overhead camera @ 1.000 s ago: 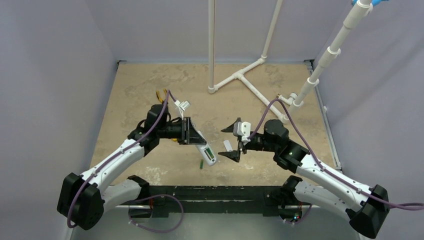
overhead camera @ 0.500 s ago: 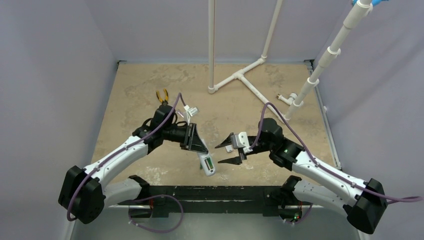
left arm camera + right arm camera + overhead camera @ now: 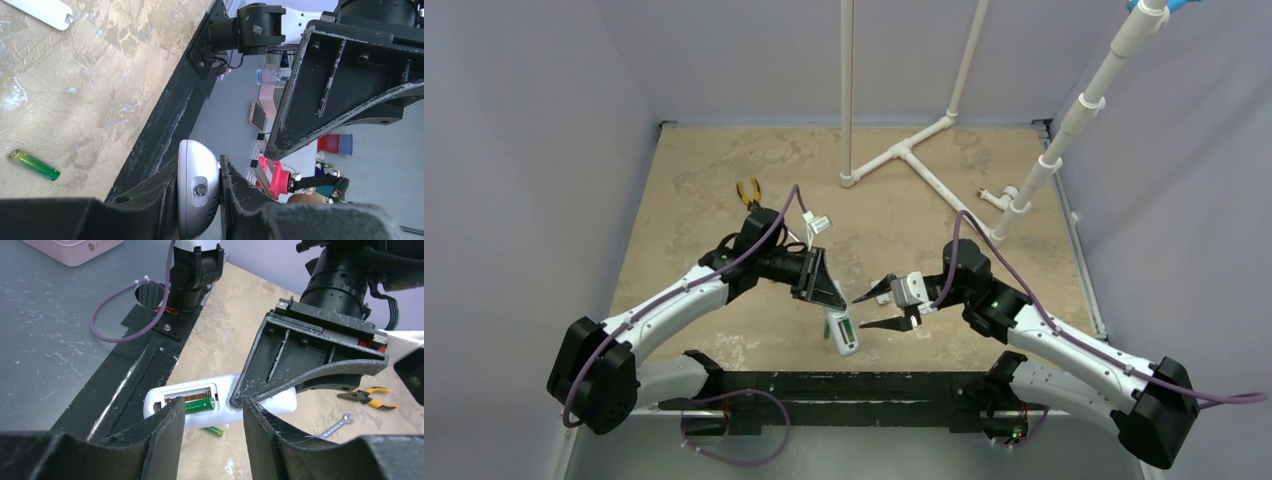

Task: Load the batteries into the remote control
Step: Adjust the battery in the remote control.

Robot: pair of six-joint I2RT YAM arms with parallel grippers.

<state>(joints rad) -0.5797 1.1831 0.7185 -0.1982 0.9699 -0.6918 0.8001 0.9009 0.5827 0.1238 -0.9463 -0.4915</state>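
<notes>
Pinching remote control [image 3: 843, 333] in left pincer [image 3: 832, 300]; right pincer [image 3: 865, 312] spread, empty, just beside it. Seated battery [image 3: 198, 405] in its bay, loose battery [image 3: 34, 164] on counter [image 3: 694, 180] beneath left pincer.

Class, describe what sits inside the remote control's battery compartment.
One green battery lies inside the remote control. Part of the bay is hidden behind a finger of the right pincer.
</notes>
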